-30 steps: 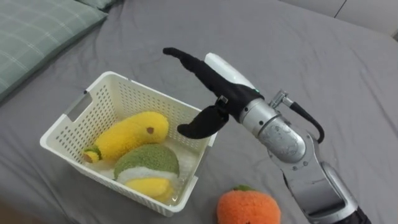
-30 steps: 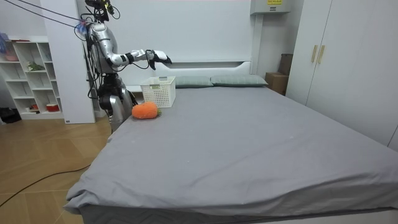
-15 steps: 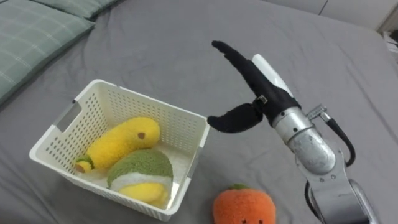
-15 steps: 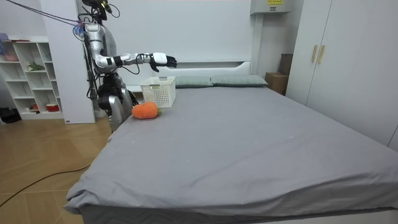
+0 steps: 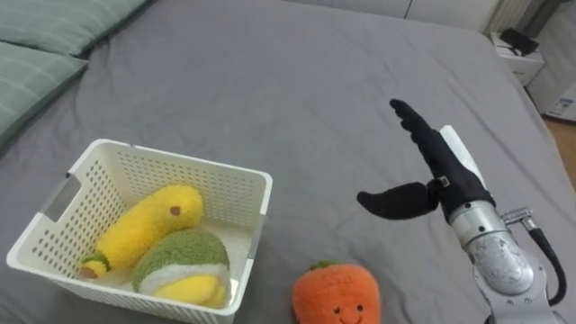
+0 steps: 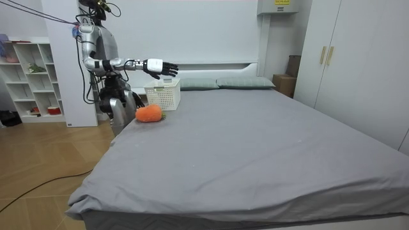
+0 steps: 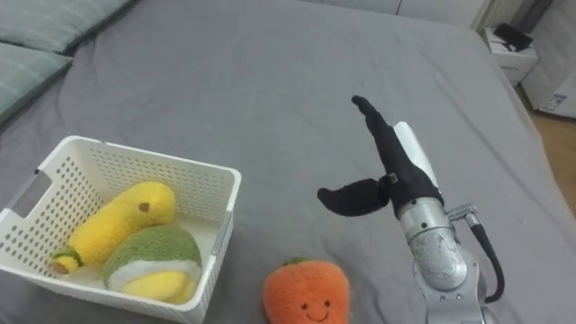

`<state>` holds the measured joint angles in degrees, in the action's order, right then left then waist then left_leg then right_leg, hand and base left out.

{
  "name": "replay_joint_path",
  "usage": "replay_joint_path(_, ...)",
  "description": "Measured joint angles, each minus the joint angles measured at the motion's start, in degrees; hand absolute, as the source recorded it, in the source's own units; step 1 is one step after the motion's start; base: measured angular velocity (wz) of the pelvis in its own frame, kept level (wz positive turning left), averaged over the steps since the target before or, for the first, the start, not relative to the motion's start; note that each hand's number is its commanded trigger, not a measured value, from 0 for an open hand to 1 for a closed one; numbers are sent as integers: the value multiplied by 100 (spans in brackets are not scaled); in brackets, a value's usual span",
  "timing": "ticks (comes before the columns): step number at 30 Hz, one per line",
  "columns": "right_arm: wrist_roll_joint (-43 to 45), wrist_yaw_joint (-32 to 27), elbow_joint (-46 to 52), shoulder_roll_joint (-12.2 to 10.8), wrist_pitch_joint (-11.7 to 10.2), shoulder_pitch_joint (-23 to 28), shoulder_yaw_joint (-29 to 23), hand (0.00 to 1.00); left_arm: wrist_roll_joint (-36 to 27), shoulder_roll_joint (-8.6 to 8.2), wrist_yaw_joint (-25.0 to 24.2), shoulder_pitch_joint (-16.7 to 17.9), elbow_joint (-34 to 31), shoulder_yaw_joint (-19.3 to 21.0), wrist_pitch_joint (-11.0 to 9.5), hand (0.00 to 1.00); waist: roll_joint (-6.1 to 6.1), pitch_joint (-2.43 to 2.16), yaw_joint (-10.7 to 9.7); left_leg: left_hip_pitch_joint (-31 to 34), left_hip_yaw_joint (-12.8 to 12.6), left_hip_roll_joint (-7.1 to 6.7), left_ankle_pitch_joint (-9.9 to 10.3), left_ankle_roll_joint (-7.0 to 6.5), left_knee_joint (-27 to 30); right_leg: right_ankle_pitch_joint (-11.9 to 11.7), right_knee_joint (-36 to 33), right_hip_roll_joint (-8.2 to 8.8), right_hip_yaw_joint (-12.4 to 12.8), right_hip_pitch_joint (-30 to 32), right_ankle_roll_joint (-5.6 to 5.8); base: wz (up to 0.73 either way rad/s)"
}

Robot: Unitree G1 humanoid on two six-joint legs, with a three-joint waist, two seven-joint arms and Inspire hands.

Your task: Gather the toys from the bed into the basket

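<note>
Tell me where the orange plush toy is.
In the left eye view the orange plush toy lies on the bed at bottom centre, right of the white basket, apart from the open right robot hand.

The orange plush toy (image 5: 335,295) is cut off below; the shelf (image 6: 29,43) holds things, perhaps toys, too small to tell

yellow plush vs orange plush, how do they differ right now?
Place: the yellow plush lies inside the white basket; the orange plush sits on the grey bedsheet just outside it.
Shape: the yellow plush is long and banana-like; the orange plush is round.
Pose: the yellow plush lies slanted beside a green-and-yellow plush; the orange plush sits upright, with a green tuft on top.
Shared: both are fuzzy soft toys, and neither is held.
</note>
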<state>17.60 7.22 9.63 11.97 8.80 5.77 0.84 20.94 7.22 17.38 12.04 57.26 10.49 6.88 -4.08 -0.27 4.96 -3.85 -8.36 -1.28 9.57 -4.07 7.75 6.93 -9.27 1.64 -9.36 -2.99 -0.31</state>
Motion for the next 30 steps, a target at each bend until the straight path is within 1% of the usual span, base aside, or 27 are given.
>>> replay_joint_path(3, -63, -81, -30, 19, 0, 54, 0, 0, 0, 5, -3, 18, -2, -14, 5, 0, -33, 17, -18, 9, -4, 0, 3, -4, 6, 2, -25, 3, -1, 15, 3, 0)
replay_joint_path(9, -136, -121, -33, 18, 0, 237, 1, 0, 3, 10, -5, 46, -190, 1, 8, 0, -49, 11, -17, 5, -6, -8, 16, -16, 7, 11, -1, 9, -6, 9, 17, 0)
replay_joint_path(11, -135, -123, -132, 17, -13, 264, 3, 0, 4, 12, -2, 67, -264, 3, 3, 0, -50, 10, -23, 2, -5, -12, 16, -17, 5, 11, 14, 8, -5, 2, 18, 0)
replay_joint_path(14, -138, -136, -575, 10, -45, 268, 4, 0, -2, 11, -1, 85, -310, 0, 3, 0, -54, 8, -26, 8, -4, -12, 18, -18, 0, 10, 31, 7, -8, 0, 19, 0)
replay_joint_path(20, -99, -147, -1132, -40, -46, 341, 29, 0, -6, -5, 4, 85, -346, -5, 4, 0, -15, 29, -11, 21, 10, -11, 27, -17, -13, 11, 50, 8, -26, 2, 21, 0)
replay_joint_path(24, -77, -147, -1382, -141, -45, 373, 65, 0, -10, -20, 4, 73, -340, 1, 5, 0, 23, 42, 2, 20, 8, -9, 32, -18, -13, 11, 51, 7, -25, 3, 22, 0)
replay_joint_path(27, -3, -146, -1461, -155, -46, 385, 154, 0, -10, -42, 3, 69, -340, 1, 5, 0, 45, 39, 0, 21, 11, -10, 35, -18, -13, 13, 52, 8, -29, 4, 24, 0)
replay_joint_path(30, 352, -117, -1532, -154, -46, 386, 262, 0, -3, -62, -8, 60, -339, 0, 14, 0, 40, 33, -6, 41, 45, -14, 35, -19, -12, 15, 52, 10, -45, 5, 27, 5)
